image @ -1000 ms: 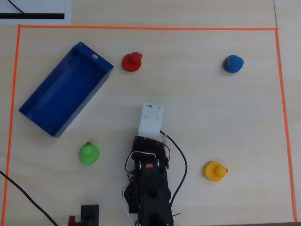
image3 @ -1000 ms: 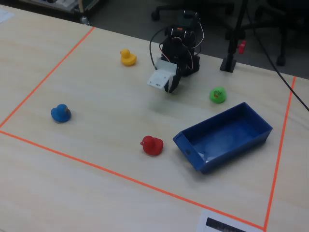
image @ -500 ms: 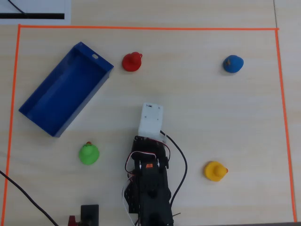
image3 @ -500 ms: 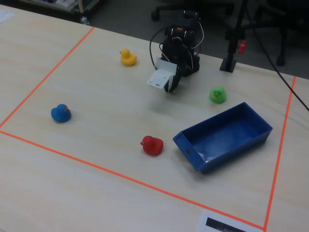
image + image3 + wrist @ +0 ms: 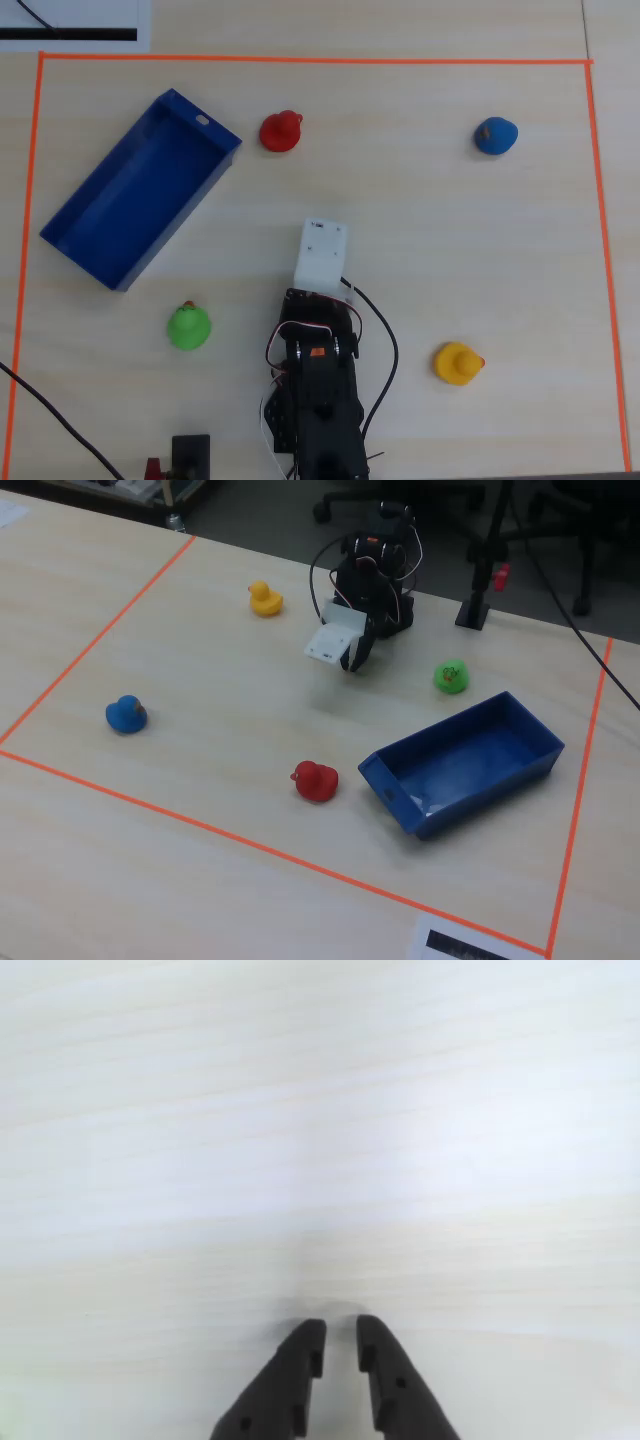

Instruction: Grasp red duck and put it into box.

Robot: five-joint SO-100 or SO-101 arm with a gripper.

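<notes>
red duck [image 5: 281,131] | dk-blue box [image 5: 92,245] | grn duck [image 5: 188,327] | ylw duck [image 5: 459,363] | blue duck [image 5: 495,135]

Small solid-red rubber duck [image 5: 280,131], upright on the surface, near the far edge in the overhead view, just right of the box's slotted short end and not touching it. Dark-blue rectangular box [image 5: 70,243] with low walls, lying diagonally at far left, open side up, nothing inside.
</notes>
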